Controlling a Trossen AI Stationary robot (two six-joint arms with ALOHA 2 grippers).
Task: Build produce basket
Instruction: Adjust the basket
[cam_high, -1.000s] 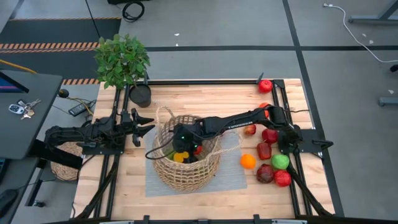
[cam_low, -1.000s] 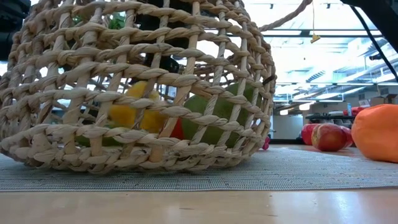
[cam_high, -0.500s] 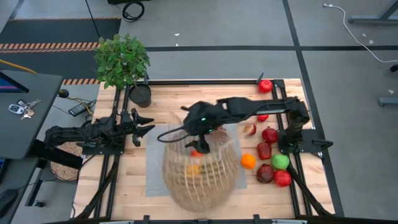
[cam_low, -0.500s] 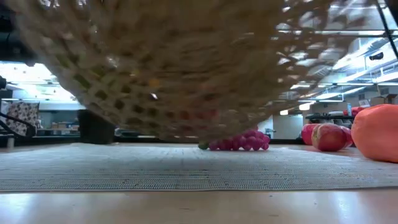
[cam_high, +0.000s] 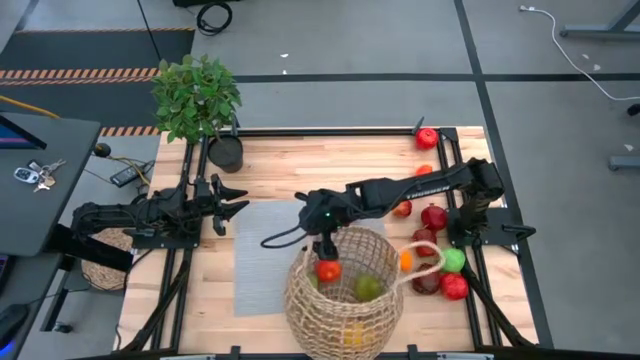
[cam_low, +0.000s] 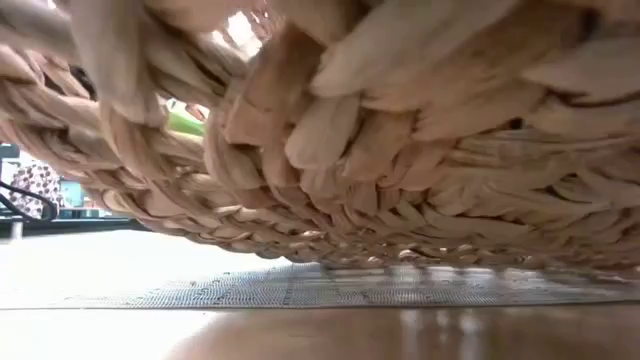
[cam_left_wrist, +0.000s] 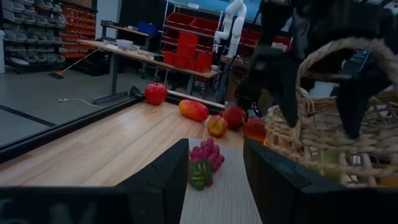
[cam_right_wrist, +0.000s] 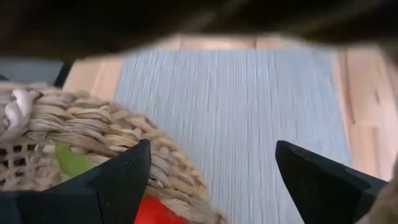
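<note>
One round open-weave wicker basket (cam_high: 345, 300), ribbed grey mat (cam_high: 262, 255)

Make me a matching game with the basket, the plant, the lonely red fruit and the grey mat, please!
Things:
1. basket
2. potted plant
3. lone red fruit
4. grey mat

Places, as seen from above:
A. far right corner of the table
B. far left corner of the table
C. near edge of the table, with fruit inside
D. flat in the middle of the table, partly under the basket

Pairs: 1-C, 2-B, 3-A, 4-D
</note>
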